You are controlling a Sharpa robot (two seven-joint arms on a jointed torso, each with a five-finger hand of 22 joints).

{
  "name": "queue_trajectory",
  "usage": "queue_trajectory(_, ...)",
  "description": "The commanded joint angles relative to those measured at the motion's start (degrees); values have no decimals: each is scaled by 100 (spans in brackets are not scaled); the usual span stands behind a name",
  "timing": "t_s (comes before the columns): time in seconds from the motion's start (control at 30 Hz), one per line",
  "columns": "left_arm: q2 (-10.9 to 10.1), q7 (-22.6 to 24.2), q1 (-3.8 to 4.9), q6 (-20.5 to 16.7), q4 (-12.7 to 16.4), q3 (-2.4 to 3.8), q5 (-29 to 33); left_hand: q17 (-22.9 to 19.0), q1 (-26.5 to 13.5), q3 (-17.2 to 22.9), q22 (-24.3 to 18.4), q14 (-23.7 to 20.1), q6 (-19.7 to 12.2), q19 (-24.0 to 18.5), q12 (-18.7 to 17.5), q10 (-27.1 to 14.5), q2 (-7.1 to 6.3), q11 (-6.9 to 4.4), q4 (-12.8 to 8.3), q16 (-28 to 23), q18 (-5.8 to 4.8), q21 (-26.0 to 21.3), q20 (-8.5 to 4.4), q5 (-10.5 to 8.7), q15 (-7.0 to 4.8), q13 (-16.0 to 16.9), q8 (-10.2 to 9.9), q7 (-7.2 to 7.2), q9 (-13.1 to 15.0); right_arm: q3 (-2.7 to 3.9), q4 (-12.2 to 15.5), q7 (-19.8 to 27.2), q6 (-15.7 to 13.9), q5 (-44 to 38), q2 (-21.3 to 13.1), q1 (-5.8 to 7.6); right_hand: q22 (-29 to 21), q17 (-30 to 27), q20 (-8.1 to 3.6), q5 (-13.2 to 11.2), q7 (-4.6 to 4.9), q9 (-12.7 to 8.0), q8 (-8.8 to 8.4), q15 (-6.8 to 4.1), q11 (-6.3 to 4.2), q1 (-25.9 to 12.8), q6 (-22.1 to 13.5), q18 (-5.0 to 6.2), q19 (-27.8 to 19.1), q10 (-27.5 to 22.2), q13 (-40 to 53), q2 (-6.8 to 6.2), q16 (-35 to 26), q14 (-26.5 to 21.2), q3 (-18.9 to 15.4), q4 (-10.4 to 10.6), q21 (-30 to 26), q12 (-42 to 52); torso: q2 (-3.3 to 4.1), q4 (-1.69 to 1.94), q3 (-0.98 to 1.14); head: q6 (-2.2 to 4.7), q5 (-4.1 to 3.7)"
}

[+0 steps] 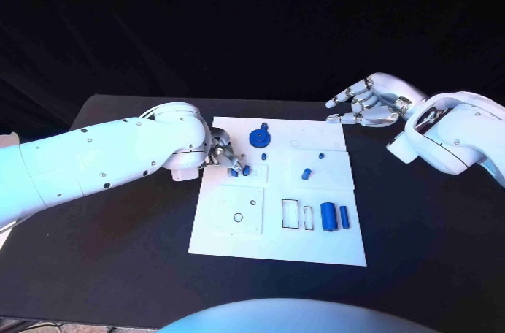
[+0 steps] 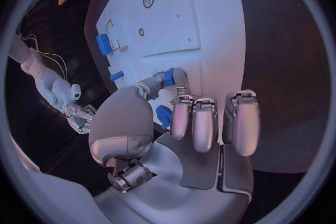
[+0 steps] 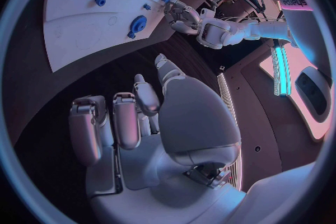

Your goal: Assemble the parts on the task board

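Two hands frame the task board [image 1: 279,194] in the head view, the white plate lying mid-tabletop [image 1: 126,274]. Your left hand [image 1: 223,155] sits at the board's left edge, its fingers closing over two small blue pegs [image 1: 245,170], which look upright on a raised panel. Your right hand [image 1: 365,105] hovers beyond the board's far right corner, fingers loosely curled and holding nothing. A blue disc [image 1: 259,137] lies near the far edge, a short blue cylinder [image 1: 306,174] lies tilted mid-board, and two longer blue cylinders [image 1: 335,216] lie side by side, long axes running toward you.

In the left wrist view, the fingers [image 2: 203,120] bend down over the board [image 2: 210,5] and the thumb nears a peg [image 2: 168,77] at its blue top.

In the right wrist view, the hand [image 3: 140,123] is empty above dark tabletop, the board [image 3: 84,17] well apart.

I judge you're about to grip a peg; next, close your fingers round it.
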Motion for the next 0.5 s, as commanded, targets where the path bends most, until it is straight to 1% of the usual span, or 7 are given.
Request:
queue_trajectory(0.03, 14, -695, -73, 263, -28, -58, 68, 1507, 57, 47, 1175, 593, -24, 464, -21, 193, 35, -29, -71, 18, -98, 1, -31, -17, -25, 768, -29, 8, 16, 0, 9, 12, 63, -26, -1, -2, 1050, 265, 29, 33, -4, 8, 1, 19, -1, 14, -3, 38, 250, -21, -5, 35, -18, 321, -38, 8, -21, -35, 2, 4, -2, -1, 1)
queue_trajectory(0.17, 7, -691, -73, 219, -25, -58, 68, 1507, 253, 198, 1164, 593, -54, 459, -26, 189, 132, -41, -233, 18, -95, -7, -41, -5, -37, 767, -32, -2, 39, 0, 7, 13, 66, -26, 0, -2, 1050, 265, 29, 33, -4, 8, 1, 19, -1, 14, -3, 38, 250, -21, -5, 35, -18, 321, -38, 8, -21, -35, 2, 4, -3, 3, 0)
queue_trajectory(0.23, -4, -667, -73, 170, -13, -58, 62, 1507, 372, 307, 1154, 593, -79, 455, -34, 186, 171, -42, -353, 18, -92, -15, -45, 18, -40, 763, -32, -2, 57, 0, 4, 14, 68, -26, 2, -2, 1050, 265, 29, 33, -4, 8, 1, 19, -1, 14, -3, 38, 250, -21, -5, 35, -18, 321, -38, 8, -21, -35, -1, 4, -2, -2, 0)
queue_trajectory(0.4, -49, -516, -75, -37, 32, -57, 37, 1507, 599, 484, 1130, 593, -108, 445, -42, 185, 232, -38, -580, 18, -87, -32, -46, 30, -34, 758, 3, 8, 112, 0, -1, 15, 73, -25, 6, -2, 1050, 265, 29, 33, -4, 8, 1, 19, -1, 14, -3, 38, 250, -21, -5, 35, -18, 321, -38, 8, -21, -35, 2, 4, -5, -1, -4)
queue_trajectory(0.5, -78, -381, -76, -207, 72, -56, -23, 1507, 702, 555, 1109, 593, -127, 436, -53, 181, 251, -29, -677, 18, -81, -47, -43, 30, -27, 749, 26, 19, 145, 0, -2, 16, 74, -25, 6, -2, 1046, 261, 29, 33, -4, 8, 1, 19, -1, 20, -4, 39, 247, -21, -6, 35, -22, 320, -45, 6, -23, -35, 0, 9, -2, -8, -10)
